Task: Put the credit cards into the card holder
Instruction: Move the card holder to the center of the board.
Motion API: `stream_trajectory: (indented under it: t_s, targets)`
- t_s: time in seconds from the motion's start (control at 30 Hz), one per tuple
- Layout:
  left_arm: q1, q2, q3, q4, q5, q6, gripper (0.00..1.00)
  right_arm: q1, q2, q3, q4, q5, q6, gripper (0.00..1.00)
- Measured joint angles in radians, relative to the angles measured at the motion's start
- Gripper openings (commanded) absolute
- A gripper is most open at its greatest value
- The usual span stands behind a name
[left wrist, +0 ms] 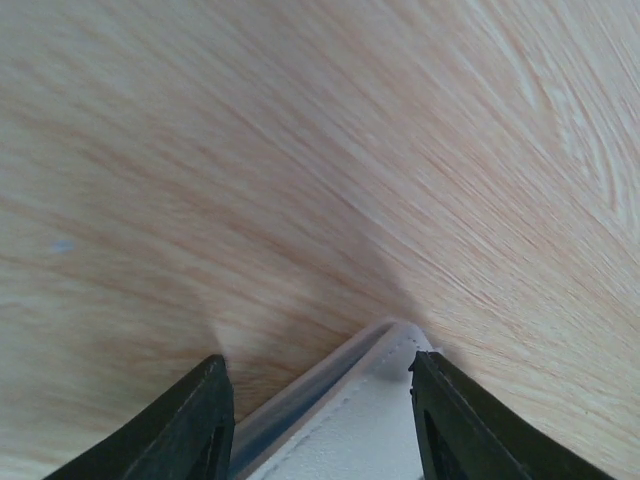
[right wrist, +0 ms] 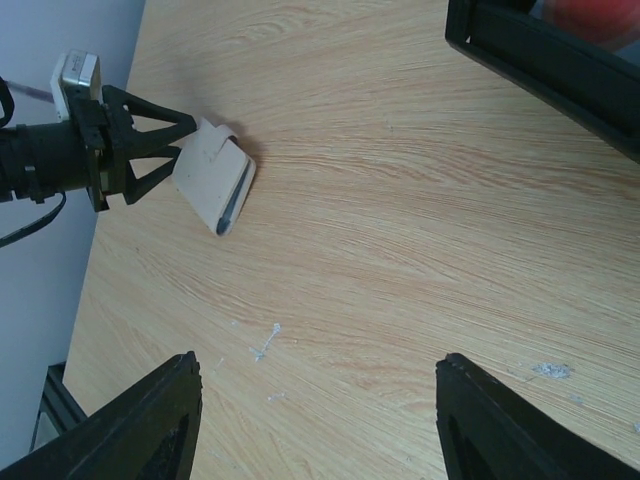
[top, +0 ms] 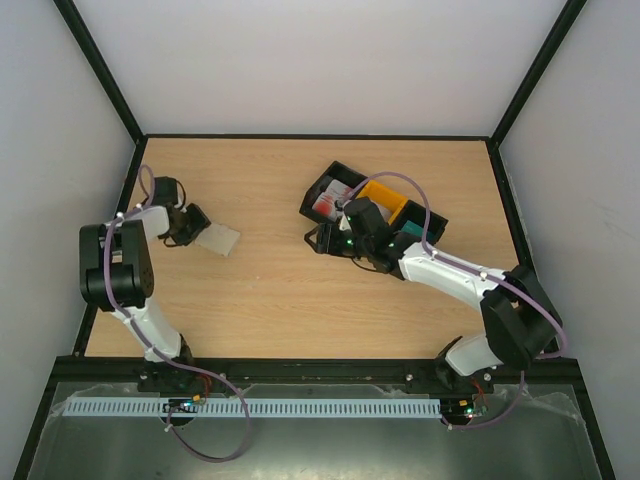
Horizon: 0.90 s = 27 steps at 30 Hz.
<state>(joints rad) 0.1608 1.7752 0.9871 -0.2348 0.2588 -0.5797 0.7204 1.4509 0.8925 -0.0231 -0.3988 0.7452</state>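
The card holder [top: 217, 238] was laid flat close to the left edge of the desk [top: 280, 300]. Its corner was set between the fingers of the left claw [left wrist: 318, 358], though whether it was pinched could not be told. The right claw [right wrist: 318, 362] was held spread with nothing in it beside the bins [top: 338, 168] towards the right rear, where credit cards [top: 328, 204] were seen, and a broad stretch of wood was left between bins and holder.

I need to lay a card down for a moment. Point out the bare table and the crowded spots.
Bare table lies in the middle, between the card holder and the bins, and all along the near edge. Crowded: the right rear, where the bins and the right gripper sit.
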Motion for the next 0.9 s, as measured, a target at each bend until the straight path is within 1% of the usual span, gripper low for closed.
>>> stream_trajectory:
  t_s: [0.1,0.23,0.53,0.7,0.77,0.8,0.9]
  targets:
    - [-0.024,0.014,0.016,-0.003,0.013,0.018,0.45,0.000,0.003,-0.007,0.011,0.005,0.009,0.63]
    - [-0.074,0.016,0.016,-0.014,0.034,0.038,0.45,0.000,0.003,-0.036,0.033,0.006,0.034,0.62]
    - [-0.258,-0.010,-0.018,-0.024,0.056,0.062,0.44,0.031,0.044,-0.049,0.035,0.038,0.060,0.62]
    - [-0.354,-0.018,-0.032,-0.018,0.060,0.085,0.40,0.062,0.085,-0.048,0.025,0.071,0.072,0.61]
    - [-0.379,-0.027,-0.043,-0.018,0.059,0.090,0.40,0.071,0.108,-0.033,0.010,0.090,0.074,0.61]
    - [-0.389,-0.034,-0.051,-0.019,0.059,0.092,0.41,0.073,0.124,-0.019,0.005,0.100,0.074,0.62]
    - [-0.405,-0.063,-0.077,-0.026,0.052,0.091,0.51,0.077,0.219,0.084,-0.013,0.143,0.068,0.62]
